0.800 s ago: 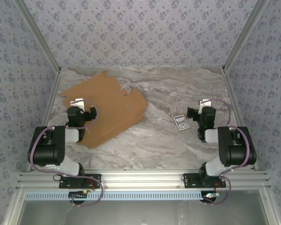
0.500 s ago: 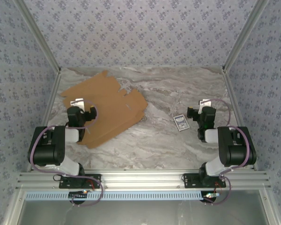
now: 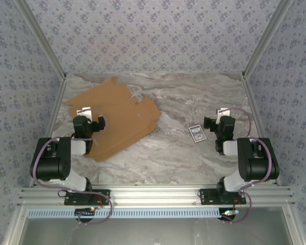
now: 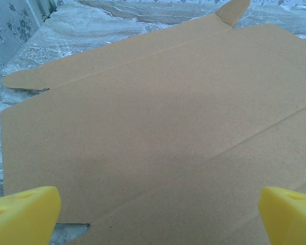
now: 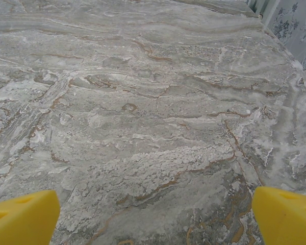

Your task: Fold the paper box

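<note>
Jaws spread wide on left gripper and right gripper, both empty; paper box flat, far-left corner of table: probably light, stiff, creased; grip outer flap edge.

The paper box before the yellow left jaws is plain brown. Beneath the yellow right jaws, the worktop is grey-white marble veined with brown. The walls carry a blue-grey floral print.
</note>
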